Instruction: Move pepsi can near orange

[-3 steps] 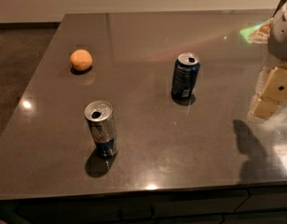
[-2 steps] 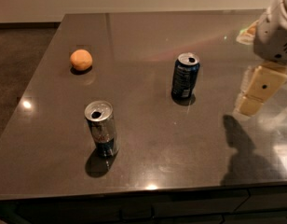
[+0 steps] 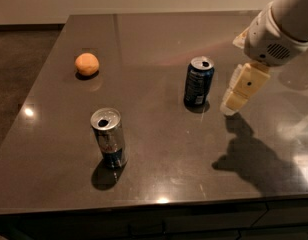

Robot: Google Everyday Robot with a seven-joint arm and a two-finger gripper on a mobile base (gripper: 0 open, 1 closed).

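The pepsi can is dark navy blue with white print and a silver top. It stands upright right of the table's middle. The orange lies at the far left of the table, well apart from the can. My gripper hangs from the white arm at the right. It is just to the right of the pepsi can, a little higher than the can's top, and apart from it. It holds nothing that I can see.
A slimmer silver-and-blue can stands upright near the front left. The dark table has its front edge close below and its left edge beside the orange. The arm's shadow falls on the table at the front right.
The arm and gripper have moved left and toward the pepsi can. The cans and the orange have not moved.
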